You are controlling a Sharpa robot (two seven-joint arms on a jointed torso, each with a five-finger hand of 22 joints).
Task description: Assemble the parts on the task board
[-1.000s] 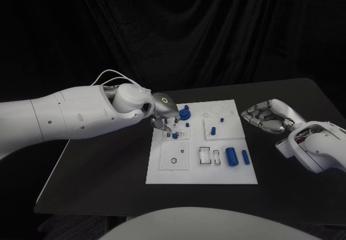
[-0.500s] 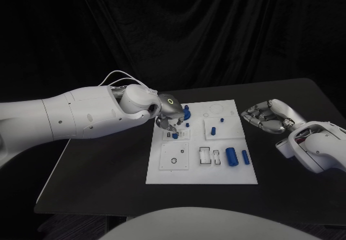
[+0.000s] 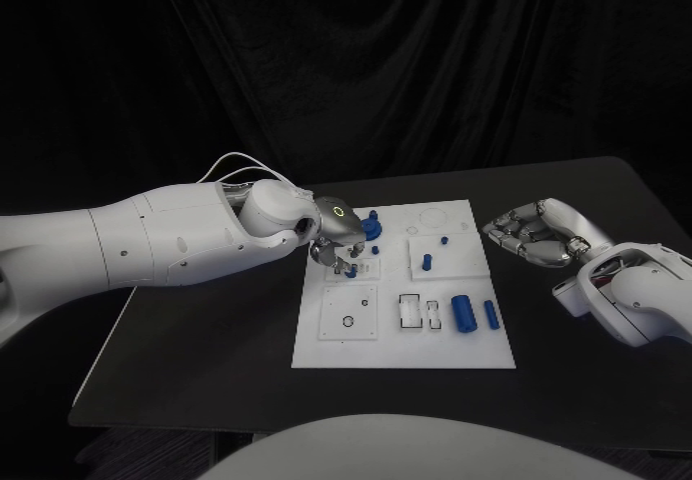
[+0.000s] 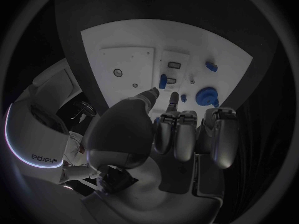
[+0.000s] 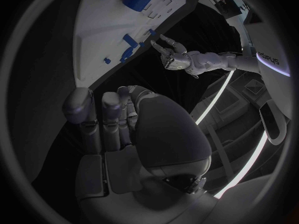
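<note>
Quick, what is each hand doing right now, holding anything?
Left hand: over the task board, fingers apart; cannot tell if it holds a part.
Right hand: fingers curled in, holding nothing.

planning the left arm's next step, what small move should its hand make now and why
Probably ease the left hand straight down. Its fingertips hover just above a small upright blue part on the task board, and I cannot tell whether they grip anything. The right hand rests off the board.

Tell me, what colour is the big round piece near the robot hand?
Blue. The big round piece shows best in the left wrist view, on the white task board.
</note>
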